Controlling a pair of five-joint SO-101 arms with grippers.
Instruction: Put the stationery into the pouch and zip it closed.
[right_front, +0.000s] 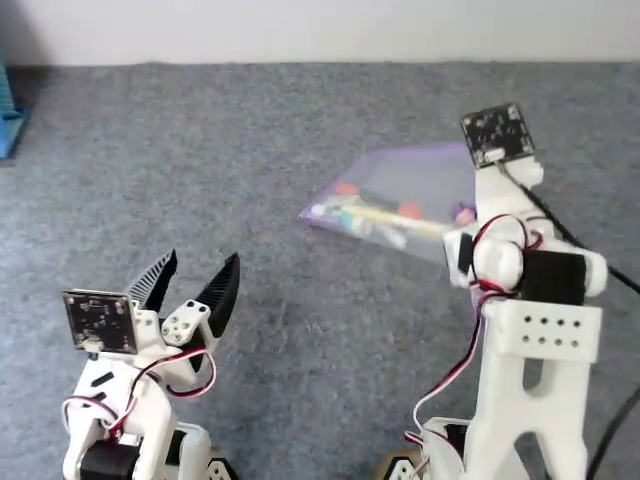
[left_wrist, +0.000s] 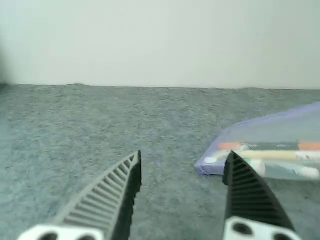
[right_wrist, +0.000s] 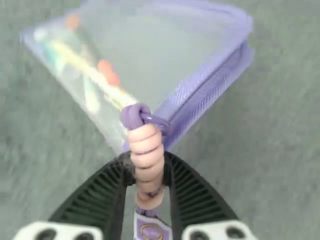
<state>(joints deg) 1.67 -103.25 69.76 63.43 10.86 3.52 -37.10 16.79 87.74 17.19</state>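
Note:
A clear pouch (right_front: 400, 195) with purple edging is lifted at its right end off the grey carpet, with pens and other stationery (right_front: 375, 215) inside it. In the right wrist view my right gripper (right_wrist: 146, 172) is shut on the pink ribbed zip pull (right_wrist: 146, 155), which hangs from a purple loop at the pouch (right_wrist: 150, 65) corner. In the high view the right gripper (right_front: 462, 232) sits at the pouch's near right corner. My left gripper (right_front: 195, 275) stands open near the front left, well apart from the pouch (left_wrist: 270, 150), with nothing between its black fingers (left_wrist: 112, 197).
A blue object (right_front: 8, 120) sits at the far left edge. A pale wall (right_front: 320, 30) bounds the carpet at the back. A black cable (right_front: 600, 260) runs off to the right behind the right arm.

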